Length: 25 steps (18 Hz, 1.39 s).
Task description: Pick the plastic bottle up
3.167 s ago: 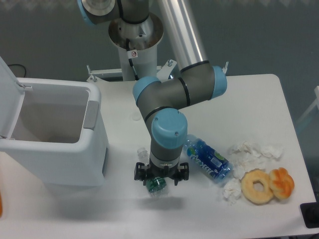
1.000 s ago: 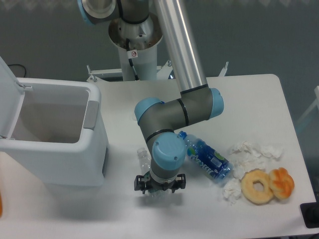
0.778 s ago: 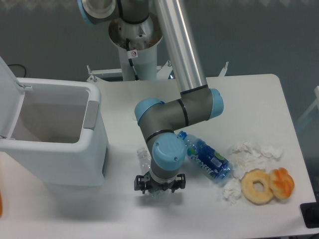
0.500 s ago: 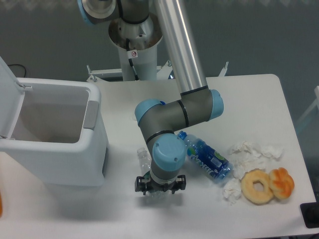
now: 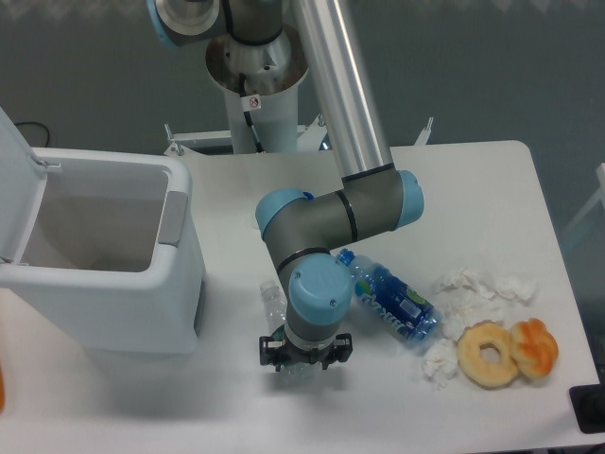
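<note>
Tool [image 5: 304,357] over slim, clear, ribbed plastic bottle [image 5: 273,301]

This is a robotics lab, a test bench set up for sorting trials. A grey-and-blue industrial arm [image 5: 326,213] rises from a round metal pedestal [image 5: 257,71] bolted at the far edge of a plain white table [image 5: 473,189], and there's a small warning sticker on that pedestal column. Behind it, just a bare grey-blue wall [image 5: 492,66]. On the left stands a white flip-lid bin [image 5: 104,260], lid up. On the right, staged props lie scattered: a blue-labelled bottle [image 5: 389,301], crumpled tissues [image 5: 477,288], a doughnut-shaped piece, a bread bun. A black cable [image 5: 28,128] trails at the far left. Bare, tidy, arranged for testing, not a home.
</note>
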Each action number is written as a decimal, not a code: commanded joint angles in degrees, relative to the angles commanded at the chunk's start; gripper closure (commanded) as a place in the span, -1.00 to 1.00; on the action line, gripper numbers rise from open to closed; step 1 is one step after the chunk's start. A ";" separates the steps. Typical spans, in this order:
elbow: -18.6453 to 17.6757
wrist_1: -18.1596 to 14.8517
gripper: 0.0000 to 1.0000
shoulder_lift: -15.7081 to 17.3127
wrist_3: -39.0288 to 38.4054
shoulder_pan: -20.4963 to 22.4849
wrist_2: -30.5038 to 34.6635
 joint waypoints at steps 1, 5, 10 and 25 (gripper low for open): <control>-0.09 0.00 -0.64 0.00 0.00 0.00 0.00; 0.00 0.00 -0.56 0.09 -0.09 0.00 0.18; 0.00 -0.09 -0.42 0.18 -0.09 0.00 0.26; 0.00 0.00 -0.34 1.93 1.23 -0.18 0.35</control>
